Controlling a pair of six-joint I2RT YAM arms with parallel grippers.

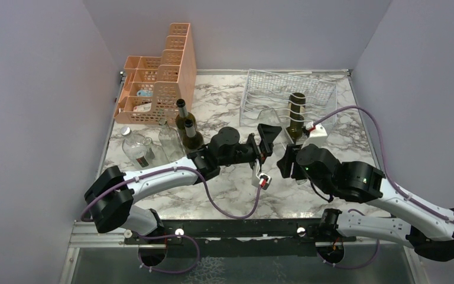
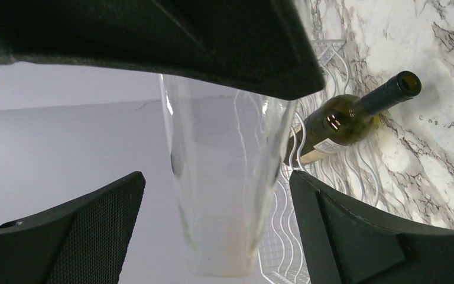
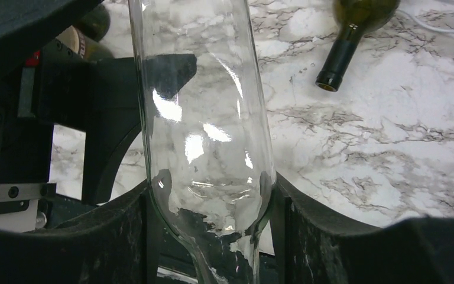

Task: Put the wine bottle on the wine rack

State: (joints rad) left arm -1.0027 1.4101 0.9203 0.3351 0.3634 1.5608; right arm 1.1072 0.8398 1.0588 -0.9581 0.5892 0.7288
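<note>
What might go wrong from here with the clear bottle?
The right gripper alone clamps the clear bottle, on smooth glass near its shoulder, so it may slip. The left gripper stands open around it and could knock it. The green bottle already on the wine rack lies close by.

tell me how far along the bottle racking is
Done: one green bottle lies on the wire rack. In hand: the right tool is shut on a clear bottle near the rack, with the open left tool straddling it. Whether it touches the rack is unclear. Left: seat it in a cradle and let go.
</note>
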